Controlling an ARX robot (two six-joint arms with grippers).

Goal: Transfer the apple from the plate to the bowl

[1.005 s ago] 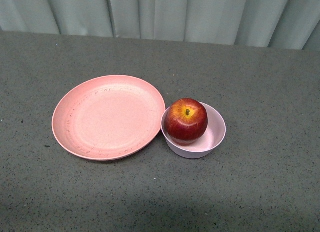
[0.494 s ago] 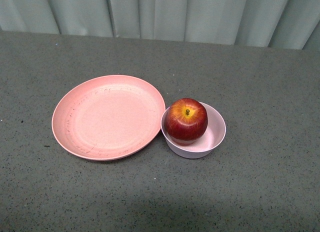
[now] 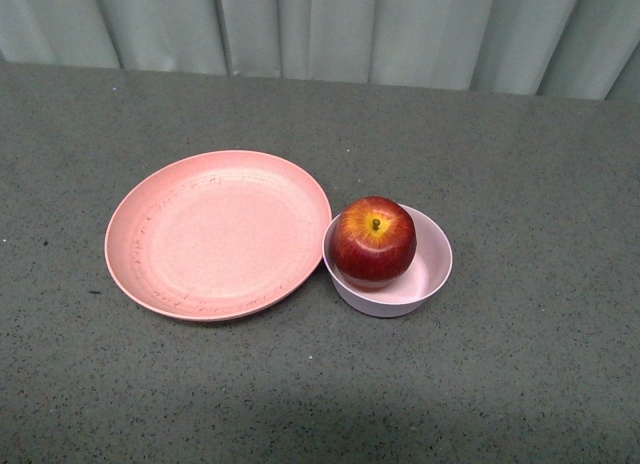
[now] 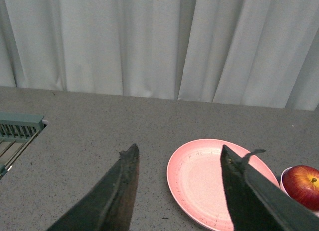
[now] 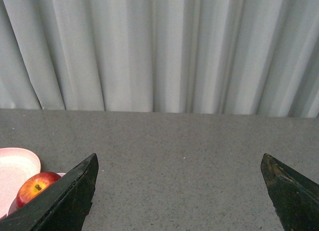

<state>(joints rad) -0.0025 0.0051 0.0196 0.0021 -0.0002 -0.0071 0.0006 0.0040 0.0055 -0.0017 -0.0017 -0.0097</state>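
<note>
Glossy dark-red apple point(image 3: 373, 241) stem-up in pale pink bowl point(image 3: 432, 269), both grippers' fingers spread apart, empty.

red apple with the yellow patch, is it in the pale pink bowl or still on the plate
In the bowl. The glossy dark-red apple sits upright, stem up, inside the small pale pink bowl; the wide salmon-pink plate beside it is empty.

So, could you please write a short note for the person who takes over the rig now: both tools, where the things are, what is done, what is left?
Left tool: open, empty, held above the table.
Right tool: open wide, empty, also clear of everything.
Apple: sits in the bowl, stem up, leaning toward the plate side.
Plate: empty, its rim right beside the bowl.
Done: the apple is in the bowl.
Left: nothing to move, only confirm the apple rests steady.
</note>
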